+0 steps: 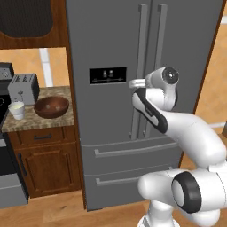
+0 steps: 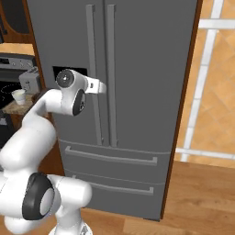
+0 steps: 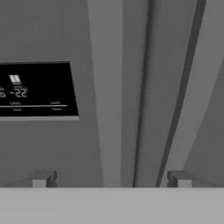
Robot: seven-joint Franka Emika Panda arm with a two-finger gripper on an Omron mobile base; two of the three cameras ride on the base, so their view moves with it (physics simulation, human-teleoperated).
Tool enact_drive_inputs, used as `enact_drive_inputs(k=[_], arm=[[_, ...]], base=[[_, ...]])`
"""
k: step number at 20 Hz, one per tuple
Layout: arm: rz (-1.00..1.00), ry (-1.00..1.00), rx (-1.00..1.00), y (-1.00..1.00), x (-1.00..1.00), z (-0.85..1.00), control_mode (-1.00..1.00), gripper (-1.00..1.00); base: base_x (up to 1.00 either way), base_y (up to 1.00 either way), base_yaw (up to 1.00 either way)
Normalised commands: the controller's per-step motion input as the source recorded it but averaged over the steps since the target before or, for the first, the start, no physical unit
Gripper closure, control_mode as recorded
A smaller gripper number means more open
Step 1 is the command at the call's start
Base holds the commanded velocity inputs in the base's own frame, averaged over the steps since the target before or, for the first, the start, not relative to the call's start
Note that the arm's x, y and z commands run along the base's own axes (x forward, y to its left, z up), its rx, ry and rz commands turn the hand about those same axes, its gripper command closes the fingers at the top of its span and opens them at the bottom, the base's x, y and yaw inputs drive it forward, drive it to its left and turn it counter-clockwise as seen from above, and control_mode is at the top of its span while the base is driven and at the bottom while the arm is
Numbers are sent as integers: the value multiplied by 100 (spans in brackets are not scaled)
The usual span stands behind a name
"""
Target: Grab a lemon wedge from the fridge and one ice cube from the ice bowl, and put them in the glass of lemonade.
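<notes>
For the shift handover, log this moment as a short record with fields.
fridge: both doors shut, drawers shut
gripper: open, empty, facing the fridge door handles, not touching
ice bowl: on the counter left of the fridge
glass of lemonade: left of the bowl, in front of the toaster
lemon wedge: not yet fetched

The left base view looks forward and down from behind the arm's left side at the closed fridge (image 1: pixel 146 88), near enough that its doors run off the top, and takes in the tabletop (image 1: pixel 40 119) at the fridge's left side. The right base view faces the same fridge doors, handles and lower drawers from behind the arm's right, with bare floor (image 2: pixel 206 193) to the fridge's right. The hand view sits close to the doors, facing the dispenser panel (image 3: pixel 37 89) and the left door handle (image 3: pixel 105 87).
</notes>
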Motion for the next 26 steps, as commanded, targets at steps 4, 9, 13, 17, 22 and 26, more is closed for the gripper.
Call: enact_drive_inputs(k=[4, 9, 13, 17, 22, 26], arm=[[0, -1, 0, 11, 52, -21, -100, -100], [0, 0, 0, 1, 63, -14, -100, -100], [0, 20, 0, 0, 83, 0, -100, -100], [0, 23, 0, 0, 100, 0, -100, -100], [0, 6, 0, 1, 98, -15, -100, 100], [-1, 2, 0, 25, -31, 5, -100, 100]], base=[[0, 0, 0], [0, 0, 0], [0, 0, 0], [0, 0, 0], [0, 0, 0], [0, 0, 0]])
